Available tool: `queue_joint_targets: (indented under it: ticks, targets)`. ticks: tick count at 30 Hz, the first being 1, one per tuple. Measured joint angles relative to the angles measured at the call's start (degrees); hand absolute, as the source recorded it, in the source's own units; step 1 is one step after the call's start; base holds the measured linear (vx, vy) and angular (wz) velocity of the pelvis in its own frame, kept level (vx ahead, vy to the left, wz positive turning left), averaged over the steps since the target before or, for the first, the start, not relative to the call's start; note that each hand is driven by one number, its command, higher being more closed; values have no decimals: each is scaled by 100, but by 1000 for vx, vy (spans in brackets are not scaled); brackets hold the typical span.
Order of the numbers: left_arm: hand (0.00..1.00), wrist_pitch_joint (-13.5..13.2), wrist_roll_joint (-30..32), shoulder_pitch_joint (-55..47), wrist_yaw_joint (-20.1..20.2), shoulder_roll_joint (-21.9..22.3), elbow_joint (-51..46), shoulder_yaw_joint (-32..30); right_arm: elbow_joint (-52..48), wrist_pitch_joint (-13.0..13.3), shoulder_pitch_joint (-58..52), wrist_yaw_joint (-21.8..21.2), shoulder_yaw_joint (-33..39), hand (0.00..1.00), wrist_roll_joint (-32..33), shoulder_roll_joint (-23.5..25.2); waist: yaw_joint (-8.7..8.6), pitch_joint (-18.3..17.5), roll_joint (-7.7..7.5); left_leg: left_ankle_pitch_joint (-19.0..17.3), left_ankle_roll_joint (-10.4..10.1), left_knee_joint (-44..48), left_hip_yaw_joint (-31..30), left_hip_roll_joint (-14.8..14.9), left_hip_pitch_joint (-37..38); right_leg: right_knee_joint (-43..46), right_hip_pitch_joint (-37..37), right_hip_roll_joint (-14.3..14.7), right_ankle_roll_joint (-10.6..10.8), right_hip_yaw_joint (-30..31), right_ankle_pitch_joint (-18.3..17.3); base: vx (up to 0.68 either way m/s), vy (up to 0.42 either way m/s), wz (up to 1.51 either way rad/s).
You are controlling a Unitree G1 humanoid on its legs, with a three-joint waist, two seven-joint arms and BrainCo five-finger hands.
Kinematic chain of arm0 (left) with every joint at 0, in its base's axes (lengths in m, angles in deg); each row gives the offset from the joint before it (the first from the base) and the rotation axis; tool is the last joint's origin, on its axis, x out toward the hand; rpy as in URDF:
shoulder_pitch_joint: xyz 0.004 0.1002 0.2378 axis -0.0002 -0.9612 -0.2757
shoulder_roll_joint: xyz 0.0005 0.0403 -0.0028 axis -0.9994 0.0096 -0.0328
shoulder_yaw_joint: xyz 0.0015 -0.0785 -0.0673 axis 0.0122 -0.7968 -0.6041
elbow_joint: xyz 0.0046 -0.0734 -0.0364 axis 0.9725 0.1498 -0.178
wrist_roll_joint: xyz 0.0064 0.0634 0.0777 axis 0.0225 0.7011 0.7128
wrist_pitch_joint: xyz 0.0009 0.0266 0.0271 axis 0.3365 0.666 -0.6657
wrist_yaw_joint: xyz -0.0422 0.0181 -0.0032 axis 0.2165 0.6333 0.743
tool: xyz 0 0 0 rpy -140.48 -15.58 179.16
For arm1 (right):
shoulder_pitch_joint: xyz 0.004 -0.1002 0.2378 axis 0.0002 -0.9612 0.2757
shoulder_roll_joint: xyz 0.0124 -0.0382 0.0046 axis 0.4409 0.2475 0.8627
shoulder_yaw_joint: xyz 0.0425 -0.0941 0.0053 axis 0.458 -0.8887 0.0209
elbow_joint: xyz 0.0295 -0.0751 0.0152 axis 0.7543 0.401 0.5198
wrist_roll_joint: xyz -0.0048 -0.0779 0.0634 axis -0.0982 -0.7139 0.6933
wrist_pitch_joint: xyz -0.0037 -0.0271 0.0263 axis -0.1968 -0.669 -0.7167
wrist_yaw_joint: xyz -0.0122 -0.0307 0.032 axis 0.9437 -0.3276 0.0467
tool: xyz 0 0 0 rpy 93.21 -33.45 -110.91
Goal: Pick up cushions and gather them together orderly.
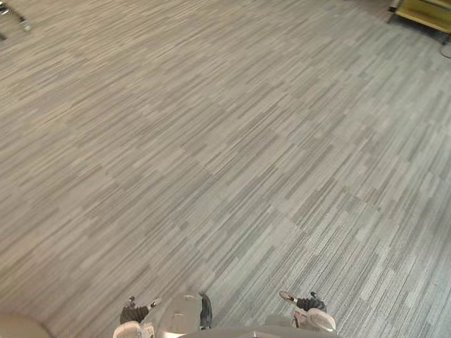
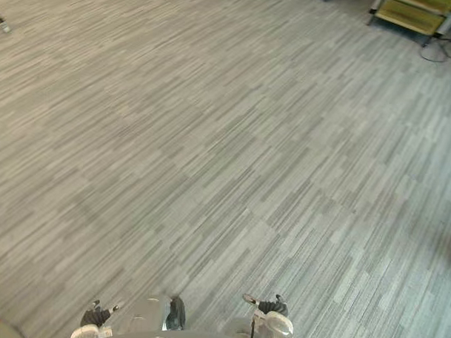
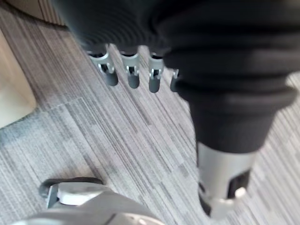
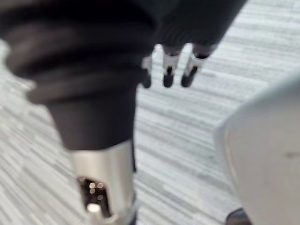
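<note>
a: what is your left hand doing?
b: my left hand [image 3: 154, 77] hangs above the carpet floor [image 1: 225, 154]. its fingers [image 3: 111, 72] are loose and nearly straight, the thumb stands apart, and there is nothing in it.
a: and the right?
b: my right hand [image 4: 168, 70] hangs slack over the floor too, fingers loosely extended, holding nothing.
a: where is the cushion?
b: what i take for a beige cushion [image 3: 14, 93] lies on the floor near my left hand, not touching it. in the left eye view it is the rounded beige shape in the lower left corner.
a: anything else?
b: a yellow shelf [image 1: 431, 6] at the upper right, well apart from the cushion.
</note>
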Motion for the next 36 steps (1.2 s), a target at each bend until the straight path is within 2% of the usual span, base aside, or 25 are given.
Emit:
queue_joint_targets:
  ticks: [1, 4, 5, 7, 9, 11, 12, 13, 14, 15, 17, 18, 19, 20, 21, 22, 23, 25, 27, 29, 31, 32, 33, 35, 36]
  targets:
    - [0, 13, 7, 13, 2, -21, -12, 75, -62, -9, -1, -24, -3, 0, -6, -4, -43, 6, -9, -40, 43, -25, 57, 11, 192, 724, -268, 10, 14, -173, 62, 305, 3, -25]
    - [0, 49, 107, 83, -3, -15, -22, 159, -117, 1, 108, -31, -4, 0, -9, -59, -196, 53, 73, -44, 44, -522, 288, 194, 992, 1448, -890, -132, -866, -1251, -149, 387, -34, -46]
    - [0, 54, 106, 81, -4, -11, -25, 155, -142, 15, 126, -30, -4, 0, -10, -62, -238, 97, 146, -41, 32, -624, 342, 283, 1215, 1327, -1069, -150, -1054, -1568, -254, 403, -88, -54]
    - [0, 61, 105, 161, -9, -23, -35, 151, -148, 16, 148, -29, 0, 0, -10, -68, -271, 124, 105, -14, -17, -839, 487, 396, 1592, 869, -1280, -163, -1303, -1989, -392, 485, -149, -48]
    - [0, 61, 105, 196, -10, -1, -30, 158, -139, 19, 144, -30, 17, 0, 18, -96, -372, 125, 110, 66, -159, -1263, 710, 517, 2082, -382, -1531, -155, -1525, -2554, -296, 438, -175, -39]
    - [0, 59, 105, 215, -9, 24, 0, 178, -131, 21, 220, -27, 8, 0, 14, -114, -498, 126, 111, 144, -298, -1578, 789, 551, 2350, -1681, -1722, -47, -1603, -2662, 147, 427, -190, -16]
    - [0, 55, 103, 217, -8, 29, 4, 204, -76, 15, 246, -23, -6, 0, 16, -129, -570, 93, 45, 211, -441, -1741, 765, 486, 2516, -2852, -1687, 75, -1575, -2600, 737, 455, -212, -11]
    - [0, 34, 100, 226, -10, -16, 18, 210, 11, 12, 199, -25, -6, 0, 29, -130, -595, 64, -77, 309, -635, -1863, 690, 410, 2704, -3405, -1539, 118, -2048, -2585, 2014, 566, -260, -46]
    - [0, 15, 100, 324, -16, 75, 186, 219, 94, 32, 324, -29, 9, 0, 68, -202, -518, 87, 195, 451, -781, -1815, 646, 607, 2788, -3246, -1566, 360, -2229, -2592, 2040, 519, -249, -60]
    - [0, -9, 103, 414, -6, 159, 282, 203, 161, 15, 436, -32, 18, 0, 67, -263, -566, 125, 255, 624, -825, -1698, 458, 645, 2701, -3162, -1599, 469, -2285, -2516, 1822, 485, -246, -64]
    - [0, -43, 106, 439, -9, 323, 332, 163, 213, 15, 460, -33, 110, 0, 77, -278, -575, 132, 348, 639, -853, -1667, 224, 651, 2647, -3106, -1546, 644, -2355, -2428, 1592, 377, -201, -47]
    - [0, -43, 109, 465, -6, 410, 341, 129, 258, 14, 443, -31, 224, 0, 90, -256, -640, 133, 384, 963, -720, -1303, 194, 773, 2569, -3015, -1342, 890, -2372, -2414, 1275, 392, -200, -40]
    - [0, -41, 109, 466, -6, 424, 340, 98, 238, 9, 426, -29, 234, 0, 96, -254, -649, 140, 396, 1043, -723, -989, 158, 877, 2522, -3024, -1233, 970, -2338, -2424, 1165, 457, -233, -32]
    - [0, -41, 104, 463, -4, 448, 323, 11, 136, 0, 310, -27, 222, 0, 98, -227, -655, 146, 407, 1330, -718, -62, -62, 1077, 2290, -3121, -951, 1132, -2291, -2438, 989, 401, -139, -40]
    - [0, -39, 103, 428, 0, 459, 259, -73, 52, 15, 171, -30, 179, 0, 118, -182, -632, 158, 514, 2202, -641, 1089, -317, 1298, 1844, -3261, -583, 1253, -2337, -2492, 784, 405, -86, -49]
    - [0, -39, 106, 406, -2, 456, 221, -69, -37, 6, 110, -35, 164, 0, 128, -148, -610, 120, 501, 2609, -607, 1636, -440, 1419, 1627, -3360, -407, 1322, -2361, -2473, 747, 342, -11, -49]
    - [0, -52, 106, 405, 4, 451, 211, -67, -91, 18, 65, -34, 167, 0, 129, -147, -618, 119, 528, 2589, -573, 2259, -518, 1526, 1337, -3443, -245, 1430, -2392, -2411, 707, 245, -5, -45]
    - [0, -75, 98, 412, 22, 474, 2, -218, -98, 17, 33, -28, 166, 0, 172, -119, -569, 173, 490, 2014, -570, 3732, -571, 1660, 345, -3597, 273, 1564, -2516, -2100, 537, 338, -40, -47]
    - [0, -99, 91, 401, 44, 489, -156, -227, -23, 6, -5, -24, 163, 0, 232, -114, -432, 220, 423, 1644, -518, 4091, -541, 1607, -133, -3815, 675, 1618, -2511, -1831, 475, 332, -25, -50]
    - [0, -102, 91, 394, 43, 490, -274, -230, 18, -21, 9, -16, 156, 0, 231, -106, -360, 235, 399, 1442, -513, 4105, -523, 1508, -466, -3991, 948, 1636, -2486, -1644, 452, 331, 2, -52]
    - [0, -127, 89, 361, 39, 473, -399, -162, 93, -15, 61, -11, 126, 0, 232, -123, -348, 237, 422, 1099, -513, 3617, -480, 1296, -963, -4310, 1367, 1647, -2432, -1335, 424, 326, 44, -71]
    - [0, -137, 89, 351, 32, 472, -498, -169, 93, -16, 126, -12, 90, 0, 232, -122, -294, 246, 408, 867, -505, 2767, -345, 1148, -1216, -4508, 1616, 1639, -2406, -1048, 398, 325, 76, -73]
    - [0, -139, 87, 352, 33, 464, -524, -166, 124, -14, 140, -14, 104, 0, 232, -129, -272, 248, 400, 846, -510, 2338, -349, 1051, -1278, -4555, 1698, 1606, -2388, -983, 398, 425, 128, -89]
    - [0, -156, 79, 356, -5, 477, -570, -106, 210, -44, 211, -12, 182, 0, 235, -125, -147, 253, 362, 1107, -697, -55, -410, 599, -1269, -4735, 1918, 1465, -2230, -646, 372, 396, 157, -75]
    - [0, -158, 75, 354, -6, 467, -568, -60, 238, -53, 224, -14, 177, 0, 235, -128, -120, 250, 372, 1299, -730, -722, -416, 535, -1243, -4827, 1968, 1446, -2206, -540, 358, 368, 165, -81]
